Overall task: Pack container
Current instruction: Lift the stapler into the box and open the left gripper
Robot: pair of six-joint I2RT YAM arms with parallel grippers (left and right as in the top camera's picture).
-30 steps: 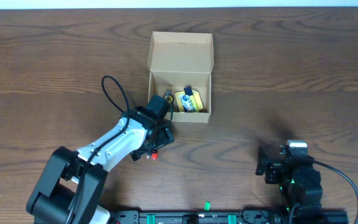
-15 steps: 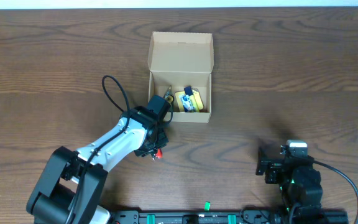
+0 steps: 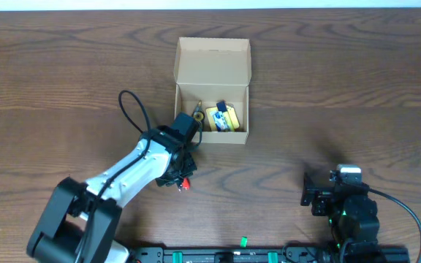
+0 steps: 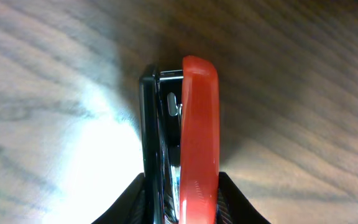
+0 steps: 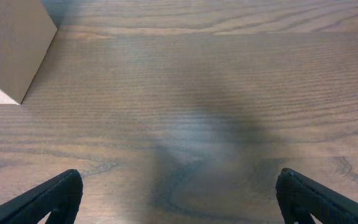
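1. The wooden table [image 3: 342, 88] carries everything in view.
2. The left arm [image 3: 123, 175] reaches from the near edge toward the container, its black cable looped above it.
3. The container [image 3: 221, 136], a tan cardboard box, sits on the far centre of the table with its flap lid [image 3: 212, 60] folded back and the inside exposed. One corner of it also shows at the upper left of the right wrist view.
4. The right gripper [image 5: 179, 193] is parked at the near right, well apart from the box. Its jaws are spread wide with only bare table between them.
5. The left gripper [image 4: 182, 199] is just beside the box's near left corner, clamped on the stapler, one finger against each side.
6. The stapler [image 4: 197, 124] is red and black and lies outside the box.
7. A yellow item [image 3: 223, 118] with blue and black parts rests inside the box, against the front wall.
8. A small dark item [image 3: 197, 109] lies left of it; its type cannot be determined
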